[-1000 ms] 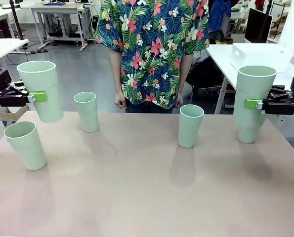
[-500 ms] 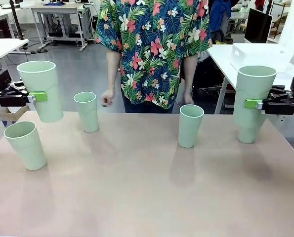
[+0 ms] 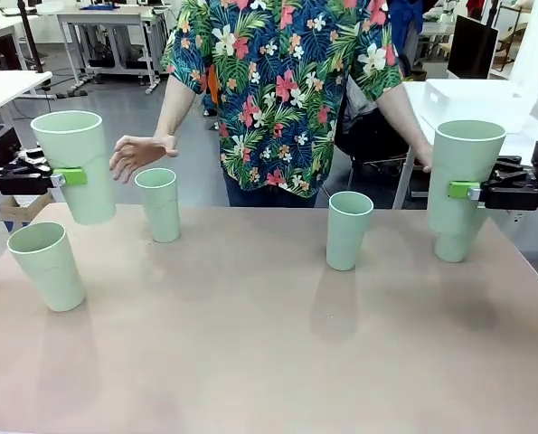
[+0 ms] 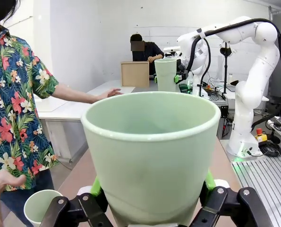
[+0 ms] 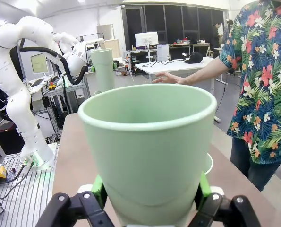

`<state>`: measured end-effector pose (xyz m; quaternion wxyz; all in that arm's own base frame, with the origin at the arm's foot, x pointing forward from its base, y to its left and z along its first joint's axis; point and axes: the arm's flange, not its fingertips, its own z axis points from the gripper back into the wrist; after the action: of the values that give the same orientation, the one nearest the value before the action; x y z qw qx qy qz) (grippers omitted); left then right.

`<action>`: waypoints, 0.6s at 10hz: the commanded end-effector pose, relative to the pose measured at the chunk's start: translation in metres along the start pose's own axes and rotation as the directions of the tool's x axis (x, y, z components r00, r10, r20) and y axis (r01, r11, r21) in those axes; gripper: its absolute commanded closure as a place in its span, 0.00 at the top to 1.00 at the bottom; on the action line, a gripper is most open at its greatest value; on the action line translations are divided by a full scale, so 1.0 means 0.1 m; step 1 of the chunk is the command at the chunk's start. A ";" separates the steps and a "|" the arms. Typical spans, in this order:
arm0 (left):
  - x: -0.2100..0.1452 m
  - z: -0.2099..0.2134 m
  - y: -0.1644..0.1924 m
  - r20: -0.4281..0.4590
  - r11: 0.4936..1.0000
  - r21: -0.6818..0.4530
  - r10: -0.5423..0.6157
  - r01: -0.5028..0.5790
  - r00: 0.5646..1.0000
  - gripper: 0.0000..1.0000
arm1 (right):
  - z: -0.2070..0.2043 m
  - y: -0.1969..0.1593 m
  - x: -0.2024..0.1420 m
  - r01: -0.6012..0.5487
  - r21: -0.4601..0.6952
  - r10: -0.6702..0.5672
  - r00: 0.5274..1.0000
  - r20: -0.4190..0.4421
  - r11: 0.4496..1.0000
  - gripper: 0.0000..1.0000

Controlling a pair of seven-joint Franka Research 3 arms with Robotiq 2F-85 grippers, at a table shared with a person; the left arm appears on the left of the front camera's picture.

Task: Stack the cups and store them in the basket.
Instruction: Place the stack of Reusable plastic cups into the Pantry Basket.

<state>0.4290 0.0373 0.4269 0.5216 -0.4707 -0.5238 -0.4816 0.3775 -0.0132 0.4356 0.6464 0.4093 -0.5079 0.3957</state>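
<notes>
Left claw point(image 3: 72, 177) grips left cup point(image 3: 72, 145), right claw point(image 3: 463, 190) right cup point(image 3: 467, 158), person's hand point(image 3: 137, 154) nearby

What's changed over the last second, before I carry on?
The person's hands rose from the table's far edge: one hand nears the left gripper holding the left cup, the other arm reaches toward the right gripper holding the right cup. Both jaws stayed shut; table cups unmoved.

upright pale mint cups point(image 3: 349, 231), two held aloft.
</notes>
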 end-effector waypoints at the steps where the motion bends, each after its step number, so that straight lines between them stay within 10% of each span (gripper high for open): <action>1: 0.03 0.00 -0.01 0.001 1.000 -0.001 -0.008 0.008 1.000 0.87 | 0.00 -0.01 0.01 -0.001 -0.007 0.001 1.000 0.000 1.000 0.87; 6: 0.03 0.00 -0.01 0.001 1.000 -0.001 -0.008 0.008 1.000 0.87 | 0.00 -0.01 0.01 -0.001 -0.007 0.001 1.000 0.000 1.000 0.87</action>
<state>0.4291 0.0373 0.4270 0.5216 -0.4707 -0.5239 -0.4817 0.3775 -0.0132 0.4356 0.6464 0.4093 -0.5079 0.3957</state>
